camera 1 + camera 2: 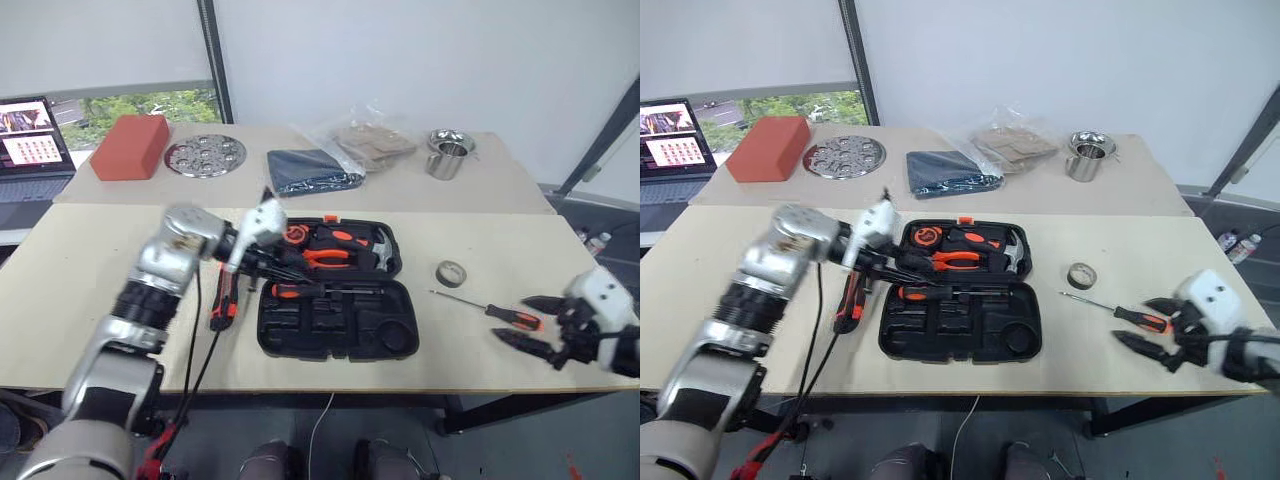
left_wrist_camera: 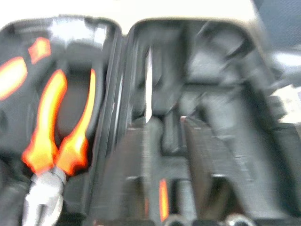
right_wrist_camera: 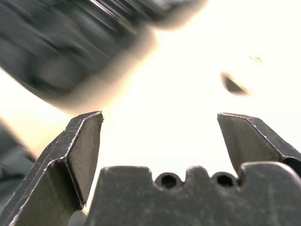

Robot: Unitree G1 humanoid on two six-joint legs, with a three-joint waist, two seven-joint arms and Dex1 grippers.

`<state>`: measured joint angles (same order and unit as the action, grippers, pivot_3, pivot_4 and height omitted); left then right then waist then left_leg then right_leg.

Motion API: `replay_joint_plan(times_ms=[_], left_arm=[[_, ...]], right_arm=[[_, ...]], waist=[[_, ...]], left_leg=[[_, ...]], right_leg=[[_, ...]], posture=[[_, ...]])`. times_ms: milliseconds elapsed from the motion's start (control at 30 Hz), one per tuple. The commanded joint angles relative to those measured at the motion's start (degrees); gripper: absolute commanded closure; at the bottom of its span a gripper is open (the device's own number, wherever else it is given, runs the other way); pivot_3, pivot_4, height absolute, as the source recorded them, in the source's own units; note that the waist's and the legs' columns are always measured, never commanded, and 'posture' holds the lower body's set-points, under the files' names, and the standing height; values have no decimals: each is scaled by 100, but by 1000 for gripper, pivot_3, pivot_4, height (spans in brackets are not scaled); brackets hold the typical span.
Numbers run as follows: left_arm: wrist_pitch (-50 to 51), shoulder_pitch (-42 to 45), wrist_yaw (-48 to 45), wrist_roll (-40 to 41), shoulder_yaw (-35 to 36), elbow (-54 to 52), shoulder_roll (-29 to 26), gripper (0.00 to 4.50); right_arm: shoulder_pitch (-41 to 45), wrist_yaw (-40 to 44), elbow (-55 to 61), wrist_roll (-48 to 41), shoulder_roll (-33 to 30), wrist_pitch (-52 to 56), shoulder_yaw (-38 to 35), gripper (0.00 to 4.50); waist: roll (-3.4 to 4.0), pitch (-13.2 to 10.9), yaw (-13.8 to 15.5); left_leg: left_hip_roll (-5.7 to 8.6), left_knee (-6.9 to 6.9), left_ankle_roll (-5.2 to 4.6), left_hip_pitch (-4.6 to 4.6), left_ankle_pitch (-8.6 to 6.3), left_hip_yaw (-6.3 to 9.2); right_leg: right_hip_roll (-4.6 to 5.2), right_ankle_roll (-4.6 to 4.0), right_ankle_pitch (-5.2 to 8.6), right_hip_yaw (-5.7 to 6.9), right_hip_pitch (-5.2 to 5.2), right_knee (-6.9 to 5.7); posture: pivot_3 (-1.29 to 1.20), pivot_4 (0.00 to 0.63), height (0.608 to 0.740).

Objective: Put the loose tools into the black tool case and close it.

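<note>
The black tool case point(image 1: 330, 335) lies open at the table's middle, holding orange-handled pliers point(image 1: 325, 257) and one orange-and-black screwdriver point(image 1: 292, 291) in its near half. My left gripper point(image 1: 283, 267) hovers over the case's left side, fingers point(image 2: 136, 174) parted with nothing between them. The utility knife point(image 1: 222, 305) lies on the table just left of the case. To the right lie the grey tape roll point(image 1: 451, 272) and a second screwdriver point(image 1: 492, 311). My right gripper point(image 1: 510, 318) stands open beside that screwdriver's handle, holding nothing.
On the far table stand a laptop point(image 1: 30, 150), a red box point(image 1: 130, 147), a round metal plate point(image 1: 205, 155), a folded dark blue cloth point(image 1: 312, 170), a plastic bag point(image 1: 375, 143) and a metal cup point(image 1: 450, 155). The table's front edge runs just below the case.
</note>
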<state>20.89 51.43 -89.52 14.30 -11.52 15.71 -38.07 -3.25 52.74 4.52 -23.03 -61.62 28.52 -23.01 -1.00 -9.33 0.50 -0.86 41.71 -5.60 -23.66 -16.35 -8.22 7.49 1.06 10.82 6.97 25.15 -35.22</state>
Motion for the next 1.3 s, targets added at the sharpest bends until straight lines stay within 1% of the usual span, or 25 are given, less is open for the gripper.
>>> replay_joint_plan(times_ms=[33,67,133,300,400,500,533,600,633,667,700,767,800,867,967,1033,1133,1200,1300], left_arm=[[449,-283,-298,620,-32,-921,-430,1295],[632,-363,-298,783,-64,-1165,-575,1090],[822,-494,-298,941,-40,-1512,-705,1090],[973,-768,-19,913,75,-1900,-785,1090],[1010,-938,45,920,152,-2061,-930,973],[1000,-1078,79,915,207,-2147,-1090,973],[999,-1107,85,912,214,-2159,-1132,973],[985,-1159,79,901,231,-2176,-1217,973],[985,-1169,70,899,232,-2171,-1251,973],[978,-1175,56,893,228,-2153,-1289,973],[933,-1179,5,855,212,-2106,-1359,973],[808,-1164,-31,750,179,-1967,-1444,973],[748,-1140,-32,707,155,-1889,-1452,973],[685,-1096,-41,656,113,-1794,-1445,973],[559,-1016,-2,570,56,-1672,-1349,973],[547,-982,21,550,40,-1638,-1295,973],[528,-972,12,533,39,-1617,-1271,973],[504,-989,22,516,38,-1619,-1256,973],[478,-1010,58,494,47,-1639,-1236,973]], right_arm=[[764,330,-1066,654,-259,-636,765,0],[1047,459,-1391,860,-274,-690,1106,0],[1546,617,-1962,1227,-237,-809,1642,0],[2395,812,-2832,1616,100,-809,2343,0],[2607,826,-3124,1681,295,-784,2426,723],[2609,999,-3234,1689,308,-959,2415,1686],[2608,1050,-3244,1654,297,-992,2380,2099],[2579,1204,-3120,1502,231,-988,2248,2620],[2586,1298,-2988,1371,208,-907,2148,3043],[2598,1413,-2784,1190,198,-777,2031,3357],[2619,1648,-2175,723,206,-445,1832,3493],[2662,2043,-917,-121,255,50,1596,3492],[2716,2110,-430,-321,302,170,1634,3492],[2847,1990,70,-328,427,238,1853,3492],[3212,1818,468,-16,729,241,2518,3492],[3481,1756,606,221,950,254,2961,3492],[3869,1589,443,799,1250,56,3578,3492],[4095,1445,161,1128,1440,-67,3841,3492],[4278,1479,-135,1565,1577,-409,4218,3492]], waist=[[7,0,-38],[12,-3,-52],[15,-6,-72],[34,-14,-54],[32,-14,-87],[32,-14,-120],[32,-14,-122],[32,-14,-118],[32,-14,-114],[35,-15,-109],[39,-18,-104],[83,-44,-131],[91,-47,-143],[91,-47,-148],[90,-47,-111],[89,-48,-62],[88,-49,-27],[88,-49,-20],[87,-48,-12]], left_leg=[[-1,-1,1,10,0,0],[-2,-2,3,16,1,-1],[-2,-3,7,15,3,-1],[1,-1,7,9,4,-3],[-1,-1,10,13,6,-4],[-1,-1,13,16,7,-4],[-1,-1,13,20,7,-5],[-1,-1,15,25,6,-5],[-1,-1,16,25,6,-5],[-1,-1,16,25,5,-4],[-1,-2,18,24,5,-3],[-1,-2,17,17,5,-4],[0,-1,16,13,6,-6],[-1,-2,21,22,10,-10],[-8,-2,35,28,11,-3],[-6,-2,36,24,9,-3],[2,2,32,-1,8,-5],[5,13,31,-22,9,-10],[8,18,29,-54,11,-18]], right_leg=[[1,1,1,-2,-5,-2],[0,0,2,-4,-8,-3],[1,-1,3,-4,-6,-9],[6,-4,4,-5,-1,-16],[0,-5,3,-1,-7,-16],[-1,-4,4,-2,-11,-16],[1,-3,4,-4,-12,-16],[4,-2,5,-4,-16,-17],[6,-2,5,-3,-15,-18],[8,-3,5,-3,-14,-19],[11,-4,4,-4,-12,-21],[14,-13,0,-8,0,-29],[18,-41,-15,-13,11,-41],[16,-49,-10,-16,13,-63],[0,-61,4,1,9,-69],[2,-31,27,1,11,-70],[10,-32,24,-2,30,-69],[9,-56,8,-5,56,-80],[3,-57,7,-2,90,-86]], posture=[[0,150,734],[0,150,734],[0,150,734],[0,150,734],[0,150,734],[0,150,734],[0,150,734],[0,150,734],[0,150,734],[0,150,734],[0,150,734],[0,150,734],[0,150,734],[0,150,734],[0,150,734],[0,150,734],[0,150,734],[0,150,734],[0,150,734]])
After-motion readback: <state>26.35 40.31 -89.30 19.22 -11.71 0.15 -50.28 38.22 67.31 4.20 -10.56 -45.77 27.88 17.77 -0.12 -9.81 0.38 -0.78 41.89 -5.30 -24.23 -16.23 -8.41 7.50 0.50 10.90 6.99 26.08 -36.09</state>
